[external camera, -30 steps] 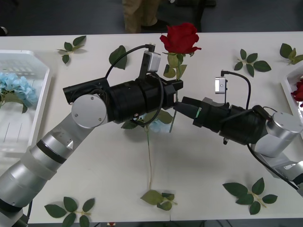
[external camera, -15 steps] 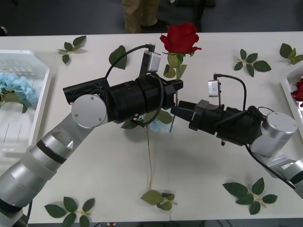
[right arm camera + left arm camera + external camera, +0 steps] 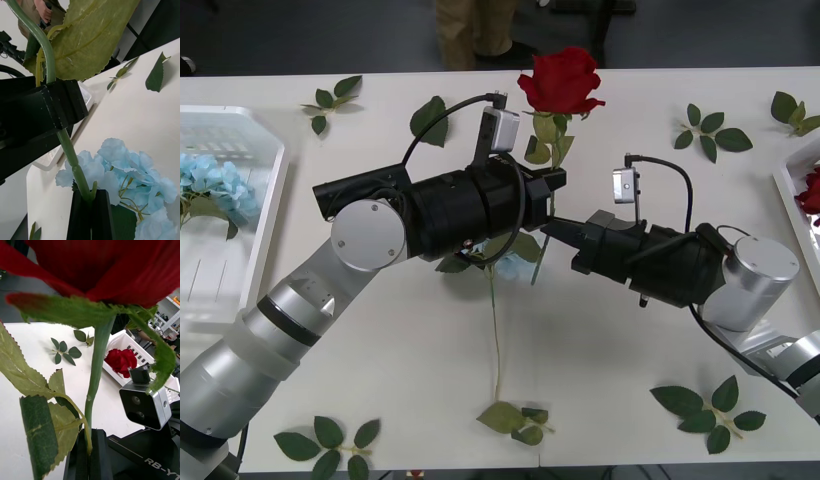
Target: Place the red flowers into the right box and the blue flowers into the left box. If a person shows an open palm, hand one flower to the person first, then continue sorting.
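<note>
Front view: rose (image 3: 561, 80) upright, bloom up; left gripper (image 3: 552, 190) and right gripper (image 3: 548, 228) both clenched on its stem above the table (image 3: 600, 330).

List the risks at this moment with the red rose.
Both the left gripper and right gripper are shut on the thin stem of the deep-red artificial rose; pulling before one releases could bend or tear it. The fluffy pale-blue hydrangea lying just beneath might get snagged and dragged.

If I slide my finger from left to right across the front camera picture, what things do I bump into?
left box → blue flowers → left gripper holding a red rose → right gripper → right box
</note>
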You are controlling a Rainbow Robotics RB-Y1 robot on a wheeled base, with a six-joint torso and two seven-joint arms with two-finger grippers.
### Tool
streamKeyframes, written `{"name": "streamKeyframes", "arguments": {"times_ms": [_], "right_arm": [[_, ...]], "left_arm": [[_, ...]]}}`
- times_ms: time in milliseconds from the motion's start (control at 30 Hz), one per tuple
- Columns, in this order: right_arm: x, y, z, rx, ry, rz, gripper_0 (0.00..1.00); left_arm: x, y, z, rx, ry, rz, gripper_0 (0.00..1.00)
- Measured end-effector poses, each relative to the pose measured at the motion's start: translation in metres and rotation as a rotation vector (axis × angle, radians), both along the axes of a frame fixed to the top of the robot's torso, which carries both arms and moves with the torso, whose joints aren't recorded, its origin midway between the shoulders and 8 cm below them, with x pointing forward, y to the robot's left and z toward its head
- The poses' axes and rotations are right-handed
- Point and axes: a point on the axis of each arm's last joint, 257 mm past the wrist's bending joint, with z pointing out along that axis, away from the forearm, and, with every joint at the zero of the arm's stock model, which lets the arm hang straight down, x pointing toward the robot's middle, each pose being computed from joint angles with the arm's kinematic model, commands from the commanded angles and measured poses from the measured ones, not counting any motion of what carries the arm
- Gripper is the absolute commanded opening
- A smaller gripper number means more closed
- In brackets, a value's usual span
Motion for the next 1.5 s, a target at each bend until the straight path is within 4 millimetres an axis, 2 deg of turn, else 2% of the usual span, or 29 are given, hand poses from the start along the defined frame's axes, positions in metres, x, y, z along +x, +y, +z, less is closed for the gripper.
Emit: {"name": "streamKeyframes", "arguments": {"times_ms": [33,67,100,133,467,600,767,933,1067,1233,1367,1500], "right_arm": [[0.000,0.000,0.000,0.002,0.002,-0.001,0.00],[0.000,0.000,0.000,0.003,0.003,-0.003,0.00],[0.001,0.000,0.000,0.004,0.004,-0.004,0.00],[0.001,0.000,0.000,0.004,0.004,-0.007,0.00],[0.007,-0.002,0.007,0.043,0.020,-0.029,0.00],[0.023,-0.020,0.017,0.105,0.060,-0.101,0.00],[0.049,-0.080,0.021,0.091,0.093,-0.226,0.00],[0.060,-0.150,0.027,-0.076,0.042,-0.283,0.00],[0.057,-0.186,0.035,-0.277,-0.075,-0.223,0.00],[0.060,-0.232,0.055,-0.444,-0.160,-0.171,0.00],[0.056,-0.272,0.062,-0.439,0.027,-0.180,0.00],[0.044,-0.321,0.055,-0.518,0.151,-0.191,0.00]], "left_arm": [[0.000,0.000,0.000,0.000,0.000,0.000,0.04],[0.000,0.000,0.000,0.000,0.000,0.000,0.23],[0.000,0.000,0.000,0.000,0.000,0.000,0.66],[0.000,0.000,0.000,0.000,0.000,0.000,1.00],[0.000,0.000,0.001,-0.010,0.005,0.000,1.00],[0.000,0.000,0.002,-0.016,0.009,-0.001,1.00],[0.000,0.000,0.003,-0.022,0.013,-0.001,1.00],[0.000,0.000,0.003,-0.023,0.013,-0.001,1.00],[0.000,-0.001,0.003,-0.023,0.013,-0.001,1.00],[-0.001,0.001,0.003,-0.031,0.025,-0.002,1.00],[-0.001,0.006,-0.003,-0.028,0.041,0.001,1.00],[-0.010,0.014,-0.020,0.026,0.070,-0.036,1.00]]}}
